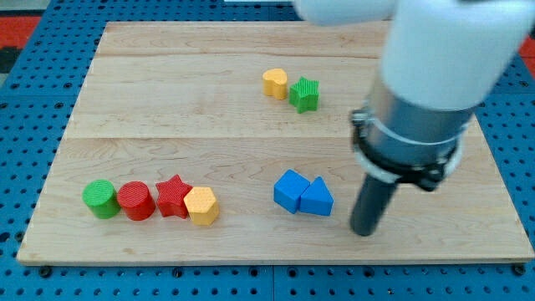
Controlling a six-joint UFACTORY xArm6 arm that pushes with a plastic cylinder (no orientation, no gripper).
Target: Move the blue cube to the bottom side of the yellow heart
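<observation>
The blue cube (289,190) lies on the wooden board, right of centre and toward the view's bottom, touching a blue triangle (317,199) on its right. The yellow heart (275,83) sits near the view's top centre, with a green star (305,94) touching its right side. My tip (364,232) rests on the board to the right of the blue triangle, a short gap away, and slightly lower than both blue blocks.
A row of blocks lies at the bottom left: a green cylinder (100,199), a red cylinder (135,201), a red star (173,196) and a yellow hexagon (202,206). The arm's large body (435,75) covers the board's top right. The board's edge (267,263) runs along the bottom.
</observation>
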